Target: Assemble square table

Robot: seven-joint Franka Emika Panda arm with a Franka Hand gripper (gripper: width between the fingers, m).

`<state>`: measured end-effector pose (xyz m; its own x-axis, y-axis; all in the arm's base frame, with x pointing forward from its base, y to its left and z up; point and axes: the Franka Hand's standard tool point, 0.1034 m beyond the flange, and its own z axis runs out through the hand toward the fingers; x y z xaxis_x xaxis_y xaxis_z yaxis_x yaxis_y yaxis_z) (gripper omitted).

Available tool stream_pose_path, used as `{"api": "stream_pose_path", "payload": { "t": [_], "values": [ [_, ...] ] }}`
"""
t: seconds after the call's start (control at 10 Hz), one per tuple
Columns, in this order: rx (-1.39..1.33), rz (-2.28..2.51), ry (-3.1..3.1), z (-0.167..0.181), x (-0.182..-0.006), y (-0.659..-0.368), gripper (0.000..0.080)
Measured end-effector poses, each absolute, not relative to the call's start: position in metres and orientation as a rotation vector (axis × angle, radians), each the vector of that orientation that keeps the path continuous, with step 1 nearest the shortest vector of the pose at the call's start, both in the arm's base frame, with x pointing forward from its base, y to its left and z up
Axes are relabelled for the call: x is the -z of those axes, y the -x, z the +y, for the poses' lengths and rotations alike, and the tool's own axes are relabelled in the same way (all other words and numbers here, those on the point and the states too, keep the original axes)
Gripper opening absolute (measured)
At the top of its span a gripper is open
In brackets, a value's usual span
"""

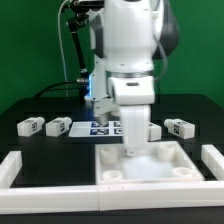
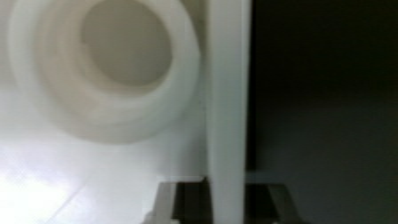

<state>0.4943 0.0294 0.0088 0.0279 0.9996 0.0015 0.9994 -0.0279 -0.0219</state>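
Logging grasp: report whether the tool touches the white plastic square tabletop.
It touches: wrist view shows the white square tabletop's rim inside the tool, held between the fingers.

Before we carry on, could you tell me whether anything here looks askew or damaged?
Nothing stands out: the tabletop lies flat, sockets up, the gripper holds its rim, and the loose legs lie whole beside the marker board.

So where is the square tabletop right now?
In the exterior view, the square tabletop lies front and centre, directly under the hand, just in front of the marker board.
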Motion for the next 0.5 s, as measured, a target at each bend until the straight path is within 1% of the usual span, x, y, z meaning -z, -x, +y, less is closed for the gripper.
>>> {"api": "stream_pose_path", "payload": {
  "t": [0.1, 0.2, 0.5],
  "values": [
    [-0.032, -2.170, 2.238, 0.045, -0.009, -0.494, 0.0057],
    [-0.036, -2.169, 2.236, 0.053, -0.009, -0.495, 0.0057],
    [-0.064, -2.162, 2.253, 0.055, -0.009, -0.495, 0.0058]
  ]
}}
